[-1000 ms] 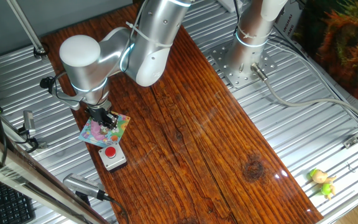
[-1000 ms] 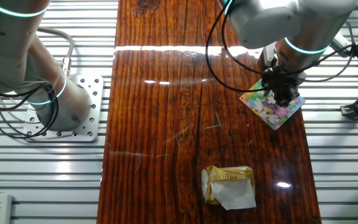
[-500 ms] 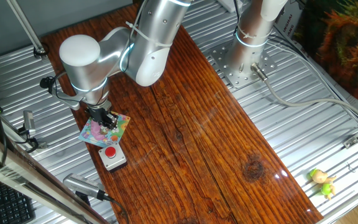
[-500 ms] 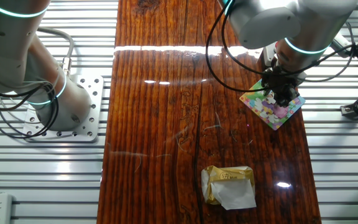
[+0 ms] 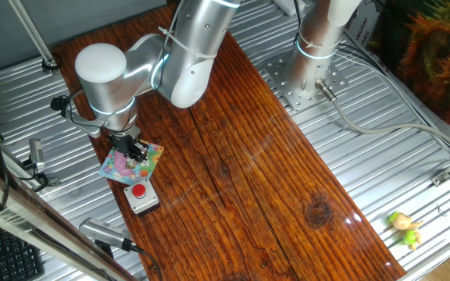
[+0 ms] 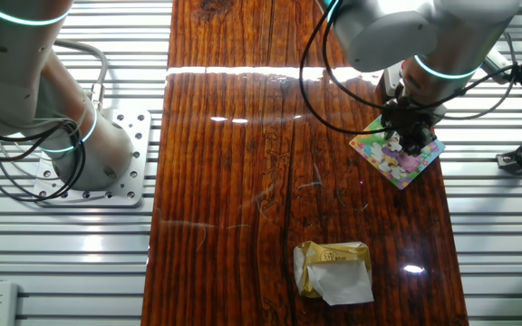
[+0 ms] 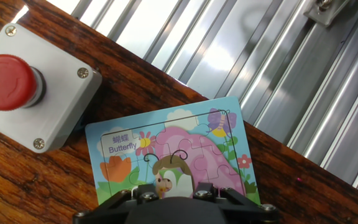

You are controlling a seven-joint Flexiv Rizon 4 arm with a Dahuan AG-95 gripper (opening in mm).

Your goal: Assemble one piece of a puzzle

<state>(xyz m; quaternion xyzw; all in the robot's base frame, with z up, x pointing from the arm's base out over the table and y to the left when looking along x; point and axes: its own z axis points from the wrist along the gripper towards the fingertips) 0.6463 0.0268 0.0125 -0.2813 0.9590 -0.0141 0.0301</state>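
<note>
Down on the butterfly puzzle with the gripper, jaws partly open. Best pressed straight down, flat, without sliding the board. Just beyond, touching its corner: grey emergency-stop box, near table edge.

A robotics lab: arm base bolted to ribbed aluminium bench (red emergency-stop box nearby).
</note>
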